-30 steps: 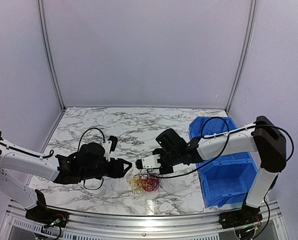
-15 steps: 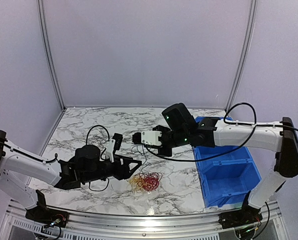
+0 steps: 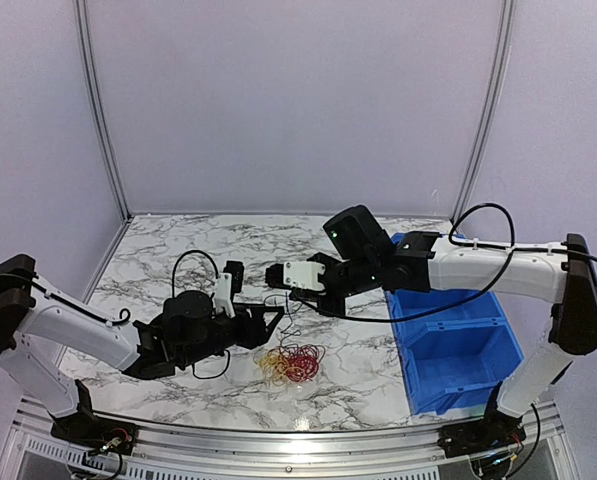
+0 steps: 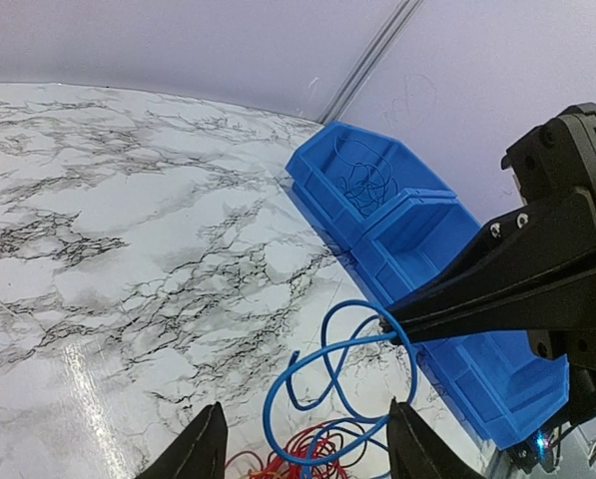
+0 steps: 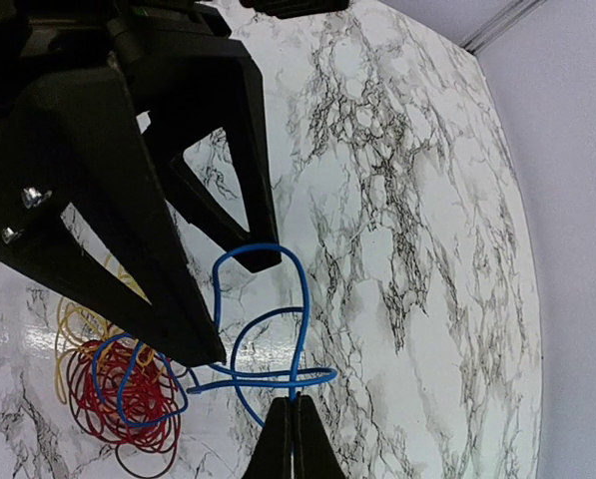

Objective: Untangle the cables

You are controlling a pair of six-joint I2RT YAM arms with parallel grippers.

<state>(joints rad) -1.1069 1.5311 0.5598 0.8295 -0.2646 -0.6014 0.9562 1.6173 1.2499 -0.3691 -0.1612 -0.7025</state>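
Right end effector (image 3: 294,296): pressed together on the blue cable (image 5: 263,246), raised off the pile as half a second ago.
Left end effector (image 3: 274,318): spread, now moved closer beneath it.
Cable bundle (image 3: 293,362): on the tabletop (image 3: 178,250), between the arms.

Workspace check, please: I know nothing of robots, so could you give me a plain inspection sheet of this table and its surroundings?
Surface: marble table, glossy, white with dark veins.
Job's things: red and yellow coils tangled on the table; blue cable loops up out of them.
Clutter: blue bin at the right edge, a thin dark coil in its far compartment.
Grippers: right gripper shut on the blue cable; left gripper open, fingers either side of its loops.
Cables: black arm cables arch over both arms.
Surroundings: plain pale walls, metal posts in the corners.
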